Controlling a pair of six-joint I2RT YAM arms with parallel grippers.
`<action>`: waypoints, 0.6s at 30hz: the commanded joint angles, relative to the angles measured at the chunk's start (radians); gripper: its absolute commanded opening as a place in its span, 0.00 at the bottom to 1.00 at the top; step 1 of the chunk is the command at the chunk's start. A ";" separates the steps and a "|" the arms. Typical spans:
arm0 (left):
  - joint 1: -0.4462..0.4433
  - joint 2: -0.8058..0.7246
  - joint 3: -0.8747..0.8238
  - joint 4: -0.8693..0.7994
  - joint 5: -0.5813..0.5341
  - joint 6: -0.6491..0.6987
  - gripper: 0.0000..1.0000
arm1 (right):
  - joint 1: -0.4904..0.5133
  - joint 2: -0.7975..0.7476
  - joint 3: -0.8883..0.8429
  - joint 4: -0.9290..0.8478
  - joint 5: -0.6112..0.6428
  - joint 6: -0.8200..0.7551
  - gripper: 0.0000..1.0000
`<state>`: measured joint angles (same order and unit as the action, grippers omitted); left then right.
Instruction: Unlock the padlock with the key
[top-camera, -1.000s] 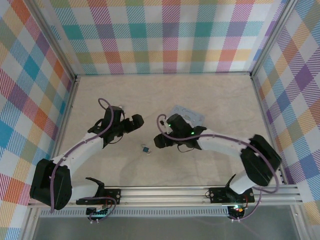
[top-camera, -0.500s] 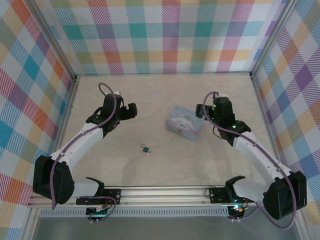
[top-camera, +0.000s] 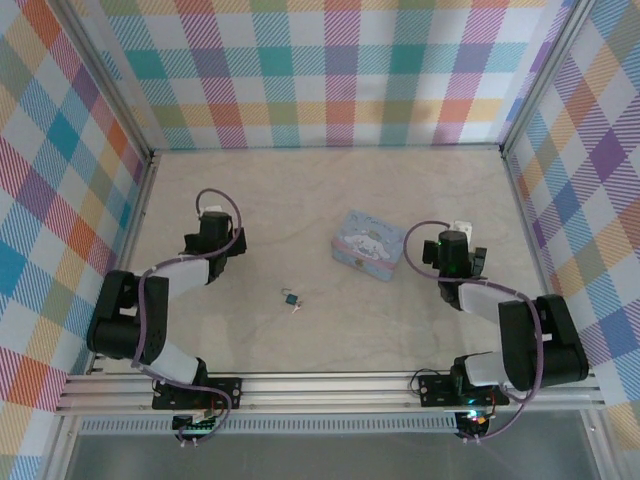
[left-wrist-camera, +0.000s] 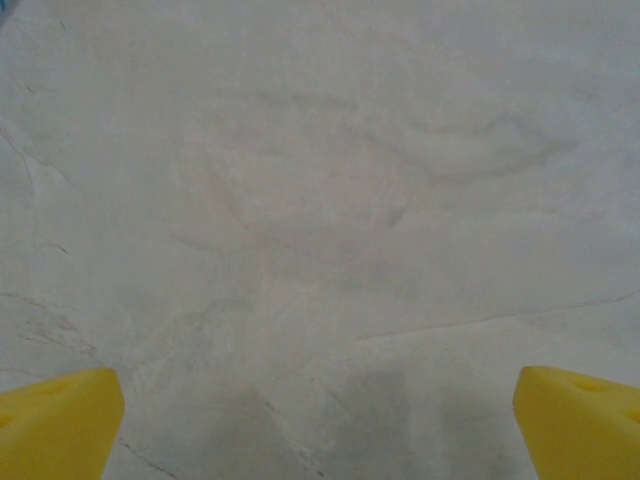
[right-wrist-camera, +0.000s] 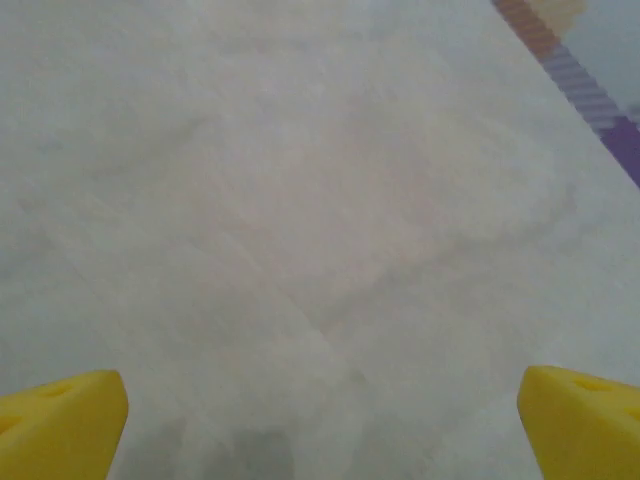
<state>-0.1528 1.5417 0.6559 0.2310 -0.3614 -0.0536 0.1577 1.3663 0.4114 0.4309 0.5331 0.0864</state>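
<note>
The tiny dark padlock (top-camera: 289, 297) lies on the pale table, front of centre, with the small pale key (top-camera: 297, 307) right at its lower right side. Whether the key sits in the lock is too small to tell. My left gripper (top-camera: 212, 234) hangs far to the padlock's upper left, folded back over its arm. My right gripper (top-camera: 453, 252) is well to the right, just past the box. In the left wrist view the gripper (left-wrist-camera: 320, 430) is open over bare table, its yellow fingertips (left-wrist-camera: 60, 420) far apart. The right gripper (right-wrist-camera: 320, 425) is likewise open, fingertips (right-wrist-camera: 60, 415) wide, nothing between them.
A pale blue cartoon-printed box (top-camera: 368, 246) stands right of centre, between the padlock and my right gripper. Plaid walls (top-camera: 330, 70) close the table on three sides, and a metal rail (top-camera: 330, 385) runs along the near edge.
Both arms have drawn back from the centre to their own sides. The right gripper left the padlock's spot, swung past the box and opened wide. Padlock and key stay on the table.
</note>
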 joint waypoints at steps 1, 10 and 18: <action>0.021 0.002 -0.072 0.280 0.039 0.070 1.00 | -0.051 0.033 -0.022 0.321 -0.162 -0.050 1.00; 0.048 -0.003 -0.149 0.405 0.139 0.075 1.00 | -0.103 0.166 -0.029 0.453 -0.346 -0.058 1.00; 0.047 0.026 -0.255 0.621 0.092 0.056 1.00 | -0.118 0.170 -0.010 0.421 -0.386 -0.051 1.00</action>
<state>-0.1093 1.5696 0.3840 0.7643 -0.2554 -0.0029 0.0544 1.5402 0.3756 0.8299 0.1913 0.0364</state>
